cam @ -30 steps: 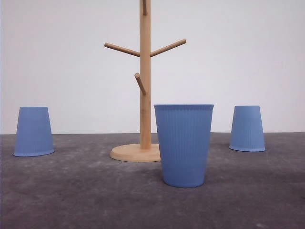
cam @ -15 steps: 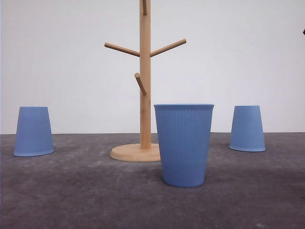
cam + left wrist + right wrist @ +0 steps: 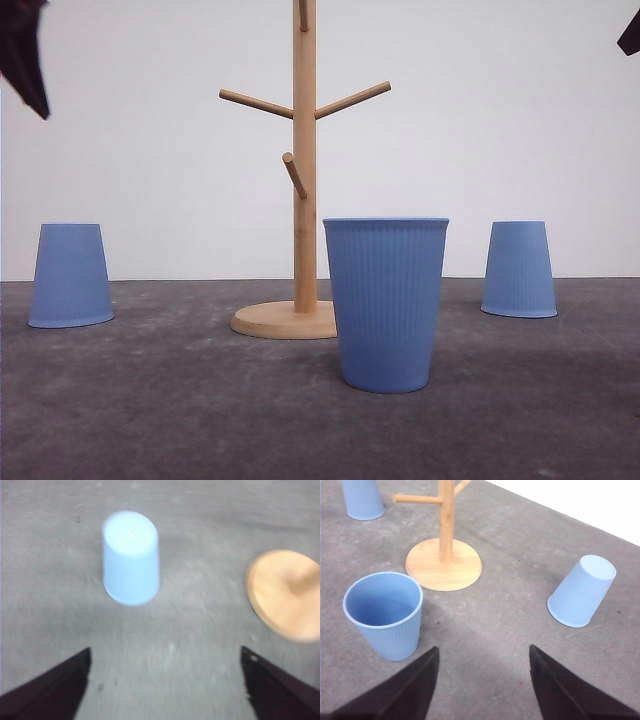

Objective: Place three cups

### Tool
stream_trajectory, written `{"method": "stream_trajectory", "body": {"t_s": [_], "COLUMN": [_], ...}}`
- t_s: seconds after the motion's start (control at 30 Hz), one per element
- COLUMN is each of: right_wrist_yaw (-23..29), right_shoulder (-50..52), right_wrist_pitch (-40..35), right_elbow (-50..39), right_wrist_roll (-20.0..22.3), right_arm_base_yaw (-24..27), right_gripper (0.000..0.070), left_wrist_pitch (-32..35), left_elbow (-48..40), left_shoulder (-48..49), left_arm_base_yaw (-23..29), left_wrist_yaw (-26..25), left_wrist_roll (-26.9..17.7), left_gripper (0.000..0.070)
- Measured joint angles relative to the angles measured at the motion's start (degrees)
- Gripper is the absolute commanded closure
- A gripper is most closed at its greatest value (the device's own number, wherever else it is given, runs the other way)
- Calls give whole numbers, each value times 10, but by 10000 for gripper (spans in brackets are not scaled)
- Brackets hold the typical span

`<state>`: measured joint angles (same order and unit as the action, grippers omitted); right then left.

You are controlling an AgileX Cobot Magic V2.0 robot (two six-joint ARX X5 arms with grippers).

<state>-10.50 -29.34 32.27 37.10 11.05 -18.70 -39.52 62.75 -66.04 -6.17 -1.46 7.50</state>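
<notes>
Three cups on grey table, middle cup upright, open mouth seen from right wrist, left cup and right cup inverted, wooden rack behind, left gripper spread, right gripper spread

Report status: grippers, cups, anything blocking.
Left gripper open above the left upside-down cup. Right gripper open, empty. Middle cup upright, right cup inverted. Wooden rack stands between them, nothing hung.

left tool is spread wide open over the gray bench, upside-down blue cup out ahead of it, blurry wooden base off to the side
</notes>
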Motion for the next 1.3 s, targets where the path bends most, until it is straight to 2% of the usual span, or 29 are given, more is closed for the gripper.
{"method": "stream_trajectory", "body": {"t_s": [0.2, 0.33, 0.5, 0.83, 1.3], "right_wrist_yaw": [0, 0, 0, 0, 0], "right_shoulder": [0, 0, 0, 0, 0], "right_wrist_pitch": [-8, -13, -14, -16, -16], "right_elbow": [0, 0, 0, 0, 0], "right_wrist_roll": [0, 0, -1, -22, -26], "right_arm_base_yaw": [0, 0, 0, 0, 0], "right_gripper": [338, 338, 338, 338, 339], "left_wrist_pitch": [-9, -5, 43, 118, 131], "left_elbow": [111, 156, 168, 168, 168], "left_shoulder": [-140, -215, -281, -368, -391], "left_arm_base_yaw": [38, 52, 58, 59, 59], "left_wrist_yaw": [-61, -69, -69, -57, -44], "left_wrist_roll": [-4, -4, -4, -4, -16], "left_gripper": [56, 56, 54, 54, 75]}}
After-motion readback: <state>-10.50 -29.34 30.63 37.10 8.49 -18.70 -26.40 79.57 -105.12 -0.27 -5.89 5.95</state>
